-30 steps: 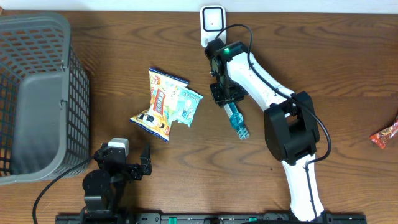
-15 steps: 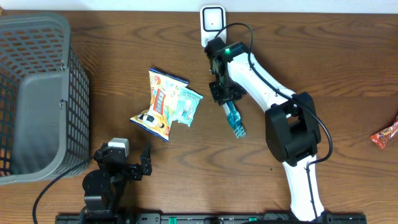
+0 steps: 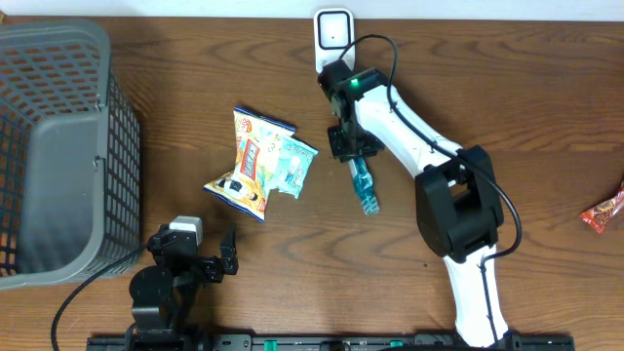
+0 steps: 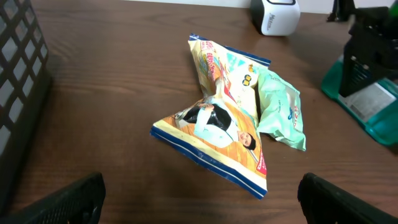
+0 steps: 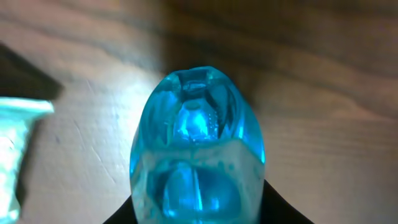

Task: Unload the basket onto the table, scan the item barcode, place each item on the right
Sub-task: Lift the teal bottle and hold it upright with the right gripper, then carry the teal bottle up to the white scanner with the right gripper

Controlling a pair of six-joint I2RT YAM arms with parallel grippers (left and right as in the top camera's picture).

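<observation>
Grey mesh basket [image 3: 122, 166] upright at the left edge of the brown wooden worktop [image 3: 546, 117]. Near the middle, a crumpled yellow snack bag [image 3: 249, 166] with a pale green packet [image 3: 294, 164] touching its right side, both lying flat and well apart from the basket. At the far right edge, a red wrapper [image 3: 604, 212], partly cut off by the frame.

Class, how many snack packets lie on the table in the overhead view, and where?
3. A yellow bag left of centre; a pale green packet against its right side; a red wrapper at the right edge, partly cropped. The basket could hide more.
</observation>
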